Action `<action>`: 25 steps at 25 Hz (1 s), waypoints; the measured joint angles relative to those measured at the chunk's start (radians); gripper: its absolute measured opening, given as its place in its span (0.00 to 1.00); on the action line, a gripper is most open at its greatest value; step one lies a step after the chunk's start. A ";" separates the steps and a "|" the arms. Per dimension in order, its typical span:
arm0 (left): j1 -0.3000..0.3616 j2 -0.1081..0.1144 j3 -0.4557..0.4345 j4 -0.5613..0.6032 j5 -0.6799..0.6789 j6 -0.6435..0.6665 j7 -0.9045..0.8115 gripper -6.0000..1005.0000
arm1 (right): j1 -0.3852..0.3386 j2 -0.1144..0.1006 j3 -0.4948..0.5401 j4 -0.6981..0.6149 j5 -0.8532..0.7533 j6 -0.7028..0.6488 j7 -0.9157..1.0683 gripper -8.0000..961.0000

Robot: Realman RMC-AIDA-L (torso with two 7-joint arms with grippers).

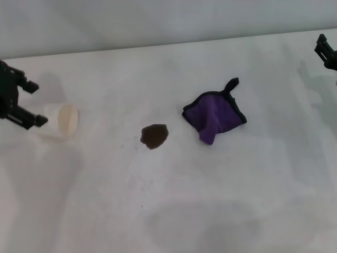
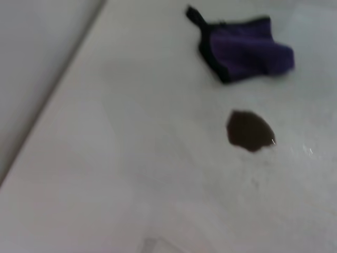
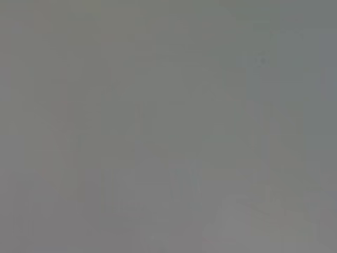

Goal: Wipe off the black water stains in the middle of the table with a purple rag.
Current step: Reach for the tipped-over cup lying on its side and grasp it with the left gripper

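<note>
The black water stain is a small dark blotch in the middle of the white table. The purple rag, with black edging and a corner loop, lies crumpled just right of the stain, apart from it. Both also show in the left wrist view, the stain and the rag. My left gripper is open at the far left edge, far from the rag. My right gripper is at the far right edge, only partly in view, well away from the rag. The right wrist view shows only plain grey.
A white paper cup lies on its side just right of my left gripper's fingers. The table's far edge meets a grey wall at the back.
</note>
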 joint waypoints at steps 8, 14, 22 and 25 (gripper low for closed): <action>-0.069 -0.060 -0.002 -0.103 0.131 0.002 0.112 0.86 | 0.035 0.002 0.000 0.003 0.000 -0.051 0.007 0.88; -0.072 -0.060 -0.002 -0.049 0.215 -0.069 0.168 0.86 | 0.053 0.002 0.001 0.004 0.000 -0.077 0.007 0.88; -0.072 -0.060 -0.003 -0.001 0.251 -0.171 0.240 0.86 | 0.053 0.002 0.051 0.022 0.000 -0.083 0.008 0.88; -0.071 -0.059 -0.003 0.020 0.245 -0.216 0.280 0.86 | 0.064 0.002 0.059 0.025 0.000 -0.094 0.008 0.88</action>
